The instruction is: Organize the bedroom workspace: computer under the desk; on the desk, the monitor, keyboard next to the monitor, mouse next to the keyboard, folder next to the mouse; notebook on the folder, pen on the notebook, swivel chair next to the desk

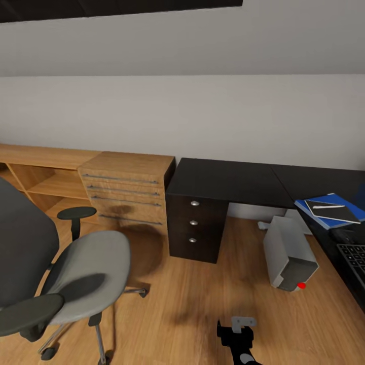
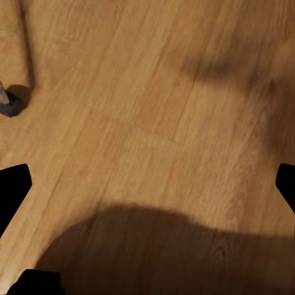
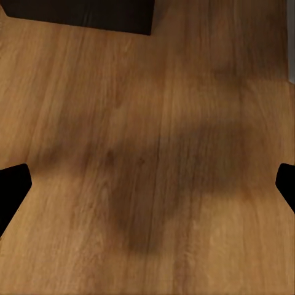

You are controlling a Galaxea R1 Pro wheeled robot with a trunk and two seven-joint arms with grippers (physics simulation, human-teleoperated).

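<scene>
The grey swivel chair [image 1: 86,274] stands at the left, its seat bare. The black-topped desk [image 1: 228,182] runs along the wall and turns down the right edge. On that right wing lies the blue folder [image 1: 309,207], with a dark notebook [image 1: 337,212] and a white pen [image 1: 321,206] stacked on it. Nearer are a dark rounded mouse [image 1: 345,234] and the keyboard [image 1: 355,257]. The white computer [image 1: 289,256] stands on the floor by the desk. The monitor is out of view. My right gripper [image 1: 236,332] [image 3: 147,184] and left gripper [image 2: 147,187] hang open over the floor, empty.
A light wooden chest [image 1: 126,190] and open shelves [image 1: 40,177] line the wall left of the desk's dark drawers [image 1: 195,223]. A chair castor [image 2: 11,103] sits near my left gripper. Wood floor [image 1: 203,299] stretches between chair and computer.
</scene>
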